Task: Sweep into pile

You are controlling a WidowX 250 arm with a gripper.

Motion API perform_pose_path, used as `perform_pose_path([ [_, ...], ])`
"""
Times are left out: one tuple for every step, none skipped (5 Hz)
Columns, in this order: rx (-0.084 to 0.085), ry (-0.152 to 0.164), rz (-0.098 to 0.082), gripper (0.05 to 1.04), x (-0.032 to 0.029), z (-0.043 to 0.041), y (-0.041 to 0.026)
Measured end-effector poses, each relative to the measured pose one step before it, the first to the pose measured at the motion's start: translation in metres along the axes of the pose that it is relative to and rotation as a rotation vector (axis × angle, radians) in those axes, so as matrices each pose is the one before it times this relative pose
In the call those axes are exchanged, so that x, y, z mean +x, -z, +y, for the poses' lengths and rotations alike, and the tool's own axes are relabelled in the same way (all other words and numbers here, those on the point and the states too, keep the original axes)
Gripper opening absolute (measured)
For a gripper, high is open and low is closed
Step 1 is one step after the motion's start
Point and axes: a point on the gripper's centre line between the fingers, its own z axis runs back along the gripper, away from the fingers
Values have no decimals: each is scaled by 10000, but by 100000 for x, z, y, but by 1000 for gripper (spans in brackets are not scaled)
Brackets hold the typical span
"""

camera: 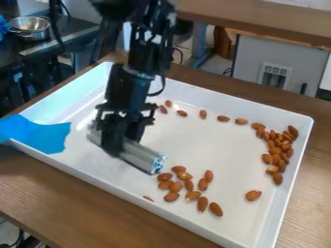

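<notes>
The black two-finger gripper (121,139) has its fingers pinching an aluminum bar (143,158), pressed against its sides. It hangs down over the left part of a white tray (213,104), with the bar lying at a slant from far left to near right, its grooved end facing right. Just beside that end is a loose group of almonds (176,186), some touching, a few spread further right and nearer. One shows only in part at the tray's near wall, left of the group. A single one lies apart toward the near right, and a dense bunch follows the right wall. From its far end a spaced string of almonds runs left along the far side, to just behind the arm.

Blue tape (40,135) lies over the tray's left corner and onto its floor. The tray rests on a brown wood-grain table (61,189), which shows along the near edge and at the right. In the room behind, at the far left, a shiny metal bowl (30,26) sits on a dark counter (71,30), with some blue material (4,30) at the view's edge. At the far right, another wooden tabletop (259,18) stands above a gray panel (249,63) with a white slotted fitting (275,75).
</notes>
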Motion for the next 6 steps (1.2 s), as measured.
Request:
perform_pose_path([
  [465, 107, -255, 380, -484, 955, 2105],
  [-139, 42, -385, 381, -1234, 249, 533],
  [-55, 43, -128, 381, -507, -135, 127],
  [-70, -118, -267, 380, -329, -598, -102],
  [-297, 136, -347, 380, -1026, -1259, -534],
  [-280, -46, -205, 380, -1214, -1184, -707],
])
